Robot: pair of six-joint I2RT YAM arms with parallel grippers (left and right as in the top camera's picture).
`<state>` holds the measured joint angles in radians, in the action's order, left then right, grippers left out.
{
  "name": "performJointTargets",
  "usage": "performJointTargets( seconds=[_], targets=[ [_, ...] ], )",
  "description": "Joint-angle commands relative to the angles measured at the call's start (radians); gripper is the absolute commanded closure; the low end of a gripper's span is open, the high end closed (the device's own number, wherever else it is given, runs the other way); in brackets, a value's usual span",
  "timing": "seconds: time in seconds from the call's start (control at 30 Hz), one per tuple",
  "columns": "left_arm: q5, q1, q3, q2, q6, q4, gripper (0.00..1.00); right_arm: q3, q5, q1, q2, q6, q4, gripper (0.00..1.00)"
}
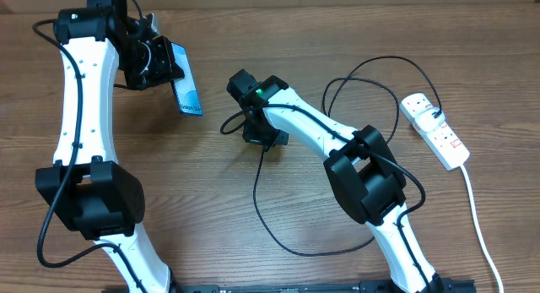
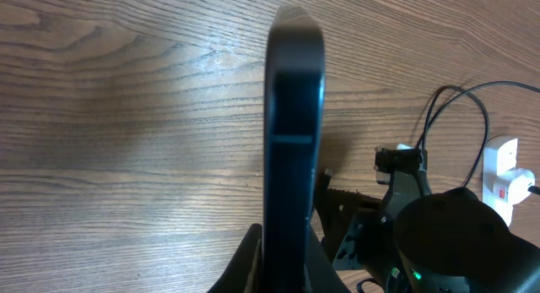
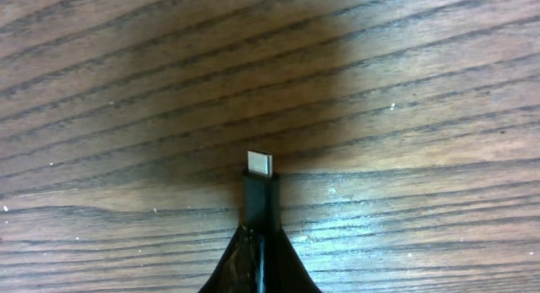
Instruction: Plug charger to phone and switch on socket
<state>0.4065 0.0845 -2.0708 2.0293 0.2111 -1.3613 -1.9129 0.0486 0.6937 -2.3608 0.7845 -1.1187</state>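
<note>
My left gripper (image 1: 160, 63) is shut on the phone (image 1: 187, 92), which juts out tilted at the back left, its light blue screen showing. In the left wrist view the phone (image 2: 294, 132) stands edge-on between the fingers (image 2: 291, 263). My right gripper (image 1: 263, 134) is shut on the charger's plug end at mid-table. In the right wrist view the small black plug with a silver tip (image 3: 260, 185) sticks out of the fingers (image 3: 260, 242) above the wood. The thin black charger cable (image 1: 278, 234) loops across the table to the white socket (image 1: 434, 128) at the right.
The socket's thick white cord (image 1: 477, 217) runs down the right side toward the front edge. A white adapter (image 2: 504, 162) sits in the socket, seen in the left wrist view. Both arm bases stand at the front of the wooden table (image 1: 211, 200).
</note>
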Motion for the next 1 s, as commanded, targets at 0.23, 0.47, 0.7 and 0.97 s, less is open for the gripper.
performJointTargets(
  seconds=[0.23, 0.47, 0.7, 0.97],
  targets=[
    [0.237, -0.006, -0.011, -0.021, -0.175, 0.018, 0.96, -0.124, -0.081, -0.014, 0.003, -0.117, -0.065, 0.96],
    [0.565, 0.0, -0.011, -0.021, -0.275, 0.098, 0.96, -0.233, -0.163, -0.015, 0.109, -0.258, -0.118, 0.96],
    [0.847, 0.057, -0.011, -0.021, -0.17, 0.304, 0.96, -0.234, -0.164, -0.012, 0.296, -0.315, -0.181, 0.96],
    [1.042, 0.079, -0.011, -0.021, -0.117, 0.375, 0.96, -0.234, -0.195, -0.003, 0.449, -0.342, -0.225, 0.96]
  ],
)
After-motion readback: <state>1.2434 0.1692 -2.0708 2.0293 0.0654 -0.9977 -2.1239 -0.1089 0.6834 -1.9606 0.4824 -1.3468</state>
